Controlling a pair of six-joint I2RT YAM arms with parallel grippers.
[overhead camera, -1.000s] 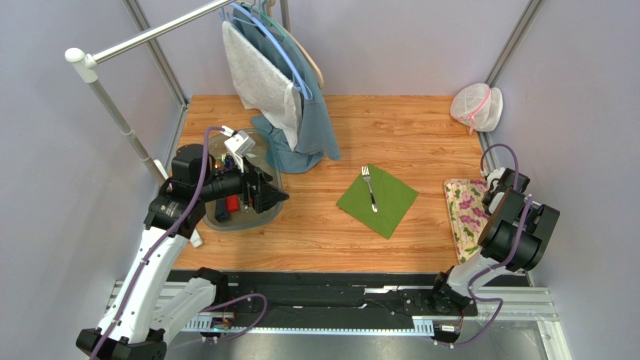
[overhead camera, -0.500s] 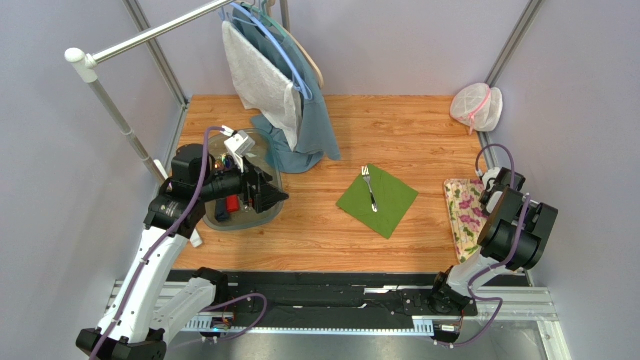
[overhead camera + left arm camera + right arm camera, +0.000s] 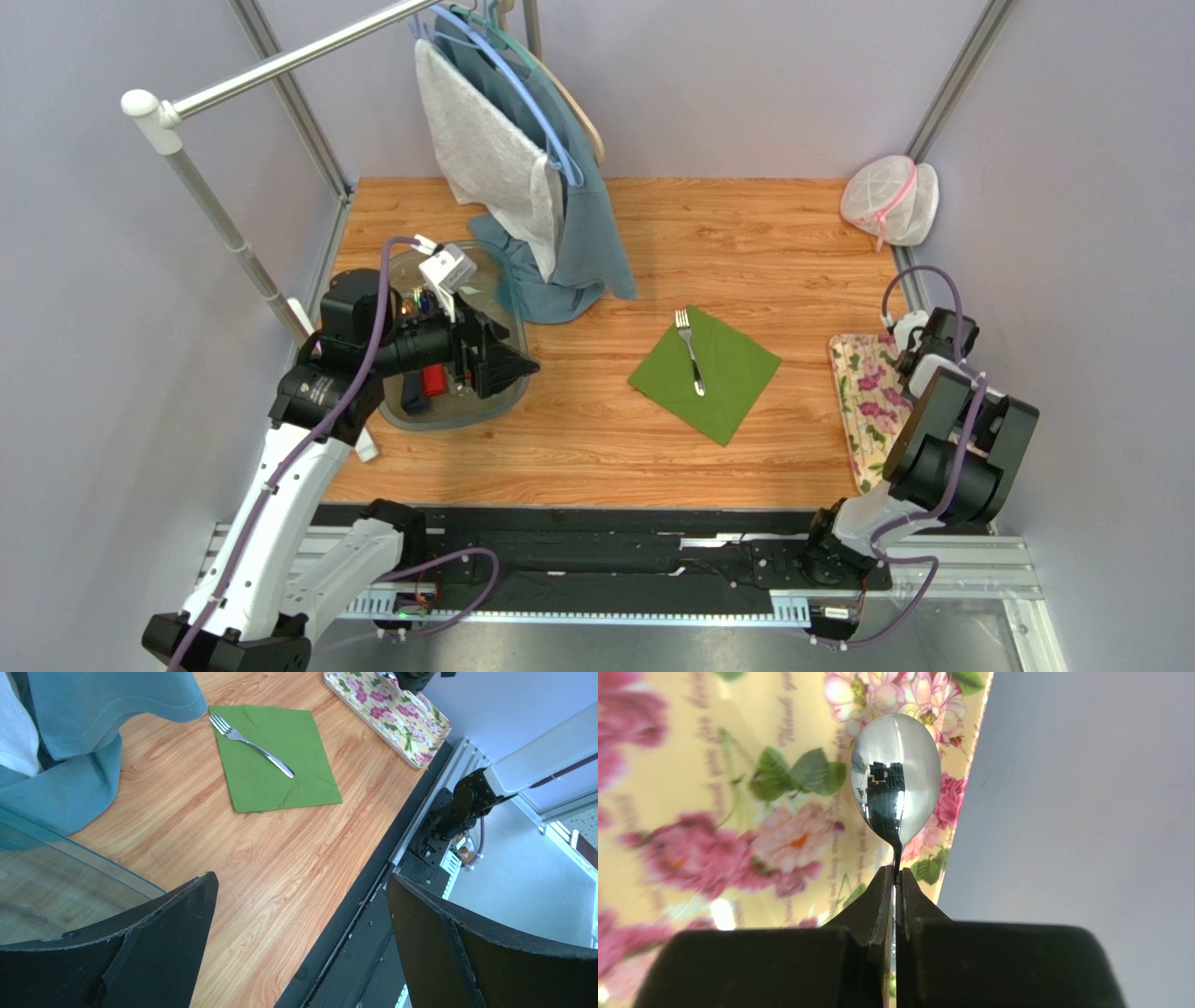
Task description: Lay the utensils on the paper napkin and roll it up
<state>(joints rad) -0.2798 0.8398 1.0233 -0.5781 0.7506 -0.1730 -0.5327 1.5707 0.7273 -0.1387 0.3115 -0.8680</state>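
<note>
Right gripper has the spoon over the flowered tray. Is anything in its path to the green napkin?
Nothing visible. Only bare table lies between the flowered tray and the paper napkin. The fork already lies on it, so the spoon in the right gripper should land beside it.

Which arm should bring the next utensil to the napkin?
Right. The right gripper is shut on the spoon over the floral tray, beside the napkin where the fork lies. The left gripper is open and empty at the clear tub.
</note>
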